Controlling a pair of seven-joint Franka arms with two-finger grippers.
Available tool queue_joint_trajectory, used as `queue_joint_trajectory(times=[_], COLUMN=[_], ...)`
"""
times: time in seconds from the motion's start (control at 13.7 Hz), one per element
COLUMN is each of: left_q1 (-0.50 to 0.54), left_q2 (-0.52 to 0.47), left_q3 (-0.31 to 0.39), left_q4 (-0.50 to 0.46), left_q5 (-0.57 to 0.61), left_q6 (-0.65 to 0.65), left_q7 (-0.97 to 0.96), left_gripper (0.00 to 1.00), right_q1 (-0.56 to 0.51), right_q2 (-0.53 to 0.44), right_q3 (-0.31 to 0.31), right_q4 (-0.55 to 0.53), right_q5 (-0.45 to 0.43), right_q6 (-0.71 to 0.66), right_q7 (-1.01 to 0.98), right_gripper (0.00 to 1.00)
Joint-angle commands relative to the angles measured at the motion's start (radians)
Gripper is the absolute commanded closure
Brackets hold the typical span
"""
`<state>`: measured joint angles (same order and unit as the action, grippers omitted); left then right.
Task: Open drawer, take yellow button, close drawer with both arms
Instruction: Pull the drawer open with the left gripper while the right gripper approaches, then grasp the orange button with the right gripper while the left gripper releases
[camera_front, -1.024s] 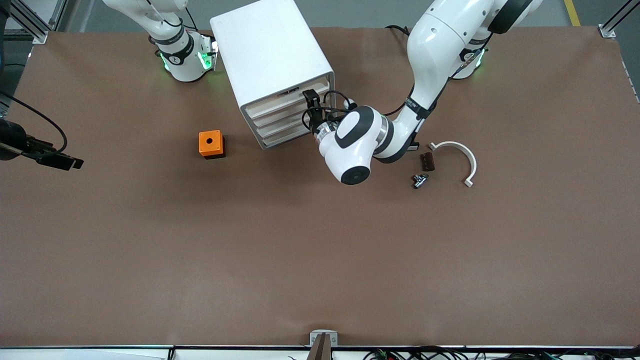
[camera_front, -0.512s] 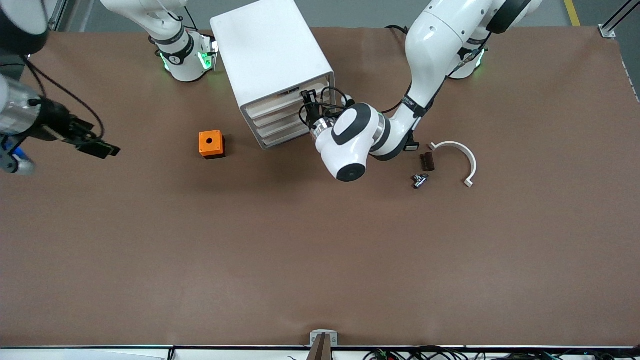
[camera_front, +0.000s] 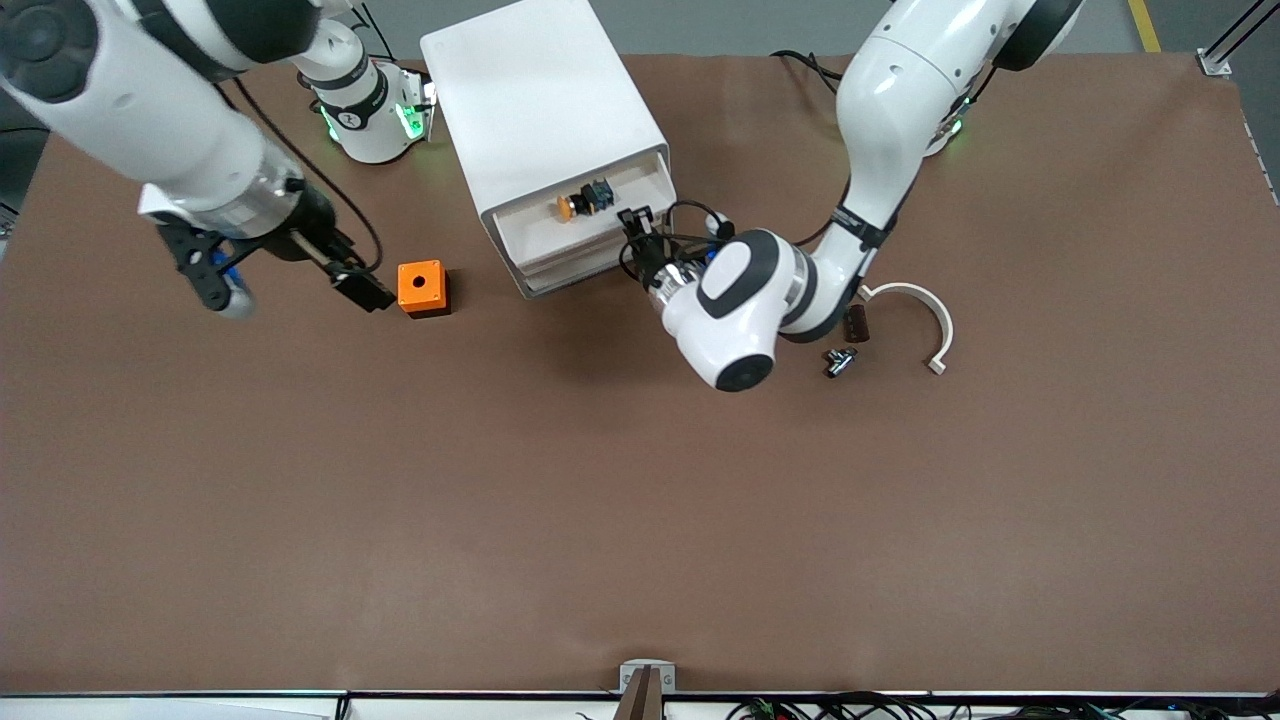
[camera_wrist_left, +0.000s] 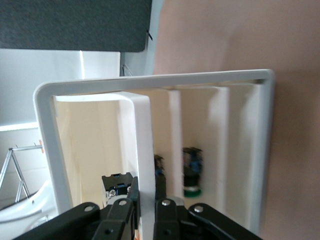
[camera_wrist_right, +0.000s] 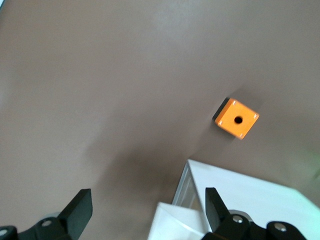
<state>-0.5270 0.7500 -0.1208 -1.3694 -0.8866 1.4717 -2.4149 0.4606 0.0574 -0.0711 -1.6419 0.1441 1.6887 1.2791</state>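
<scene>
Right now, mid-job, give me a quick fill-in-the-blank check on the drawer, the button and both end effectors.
1. The top drawer of the cabinet is pulled ____.
2. The button lies ____ that drawer.
3. The left end effector is shut on the drawer's ____.
4. The right end effector is ____, above the table near the orange cube.

Missing words: open; in; front edge; open

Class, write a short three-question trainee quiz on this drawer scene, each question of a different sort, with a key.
1. True or false: the top drawer is pulled open.
2. What lies in that drawer? A) button B) orange cube C) white clip
3. Fill in: the left gripper's jaws are ____ on the drawer's front edge.

Key: 1 true. 2 A, the button; the orange cube sits on the table. 3 shut. The right gripper, open, hangs beside the cube.
</scene>
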Motion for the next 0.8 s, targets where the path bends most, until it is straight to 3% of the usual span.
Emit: queue_joint_trajectory(times=[0.0, 0.15, 0.22, 0.37, 0.44, 0.51, 0.59, 0.73], left_q1=[-0.004, -0.004, -0.004, 0.001, 0.005, 0.015, 0.021, 0.045], left_q2=[0.009, 0.009, 0.008, 0.008, 0.008, 0.008, 0.003, -0.003], left_q3=[0.071, 0.092, 0.099, 0.112, 0.113, 0.113, 0.113, 0.113], left_q4=[0.032, 0.033, 0.039, 0.052, 0.052, 0.052, 0.052, 0.052], left_q5=[0.011, 0.011, 0.011, 0.011, 0.011, 0.011, 0.011, 0.011], left_q6=[0.022, 0.024, 0.025, 0.029, 0.033, 0.033, 0.032, 0.025], left_q7=[0.084, 0.124, 0.14, 0.163, 0.174, 0.175, 0.175, 0.175], left_gripper=[0.98, 0.95, 0.87, 0.8, 0.63, 0.28, 0.07, 0.01], right_q1=[0.082, 0.145, 0.179, 0.248, 0.278, 0.306, 0.334, 0.369], right_q2=[0.028, 0.061, 0.077, 0.122, 0.148, 0.172, 0.195, 0.22], right_q3=[-0.013, -0.013, -0.013, -0.013, -0.013, -0.013, -0.013, -0.013], right_q4=[-0.013, -0.015, -0.015, -0.015, -0.015, -0.015, -0.013, -0.013], right_q5=[-0.001, -0.003, -0.009, -0.043, -0.06, -0.079, -0.095, -0.103], right_q6=[0.038, 0.087, 0.113, 0.169, 0.19, 0.213, 0.233, 0.238], right_q7=[0.118, 0.215, 0.259, 0.359, 0.396, 0.438, 0.472, 0.493], right_gripper=[0.0, 0.0, 0.0, 0.0, 0.0, 0.0, 0.0, 0.0])
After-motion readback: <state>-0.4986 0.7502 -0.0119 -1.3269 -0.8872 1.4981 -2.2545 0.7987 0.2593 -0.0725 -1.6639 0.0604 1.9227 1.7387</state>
